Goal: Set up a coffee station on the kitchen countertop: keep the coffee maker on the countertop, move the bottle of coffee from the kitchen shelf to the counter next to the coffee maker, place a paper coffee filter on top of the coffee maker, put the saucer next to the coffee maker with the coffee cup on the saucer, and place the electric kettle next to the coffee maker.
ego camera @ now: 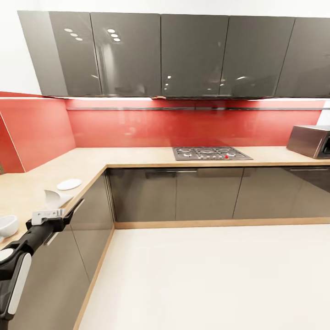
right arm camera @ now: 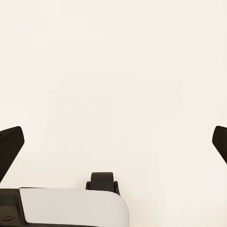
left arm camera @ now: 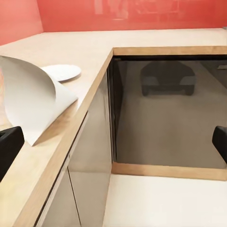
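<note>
Left gripper (ego camera: 73, 207) open and empty beside the curled paper filter (left arm camera: 29, 101) and saucer (ego camera: 69, 184) on the countertop (ego camera: 137, 156); right gripper (right arm camera: 116, 144) wide open over bare floor; no station assembled.

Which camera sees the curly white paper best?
The left wrist view: the paper coffee filter looks big and curled on the kitchen countertop, beside the saucer. In the head view it is small. The right wrist view faces pale floor.

A home kitchen: glossy grey wall cupboards (ego camera: 192, 55), a red splashback (ego camera: 183, 128), a gas hob (ego camera: 211, 153) and a microwave (ego camera: 310, 140) on an L-shaped wooden countertop (ego camera: 133, 156).
</note>
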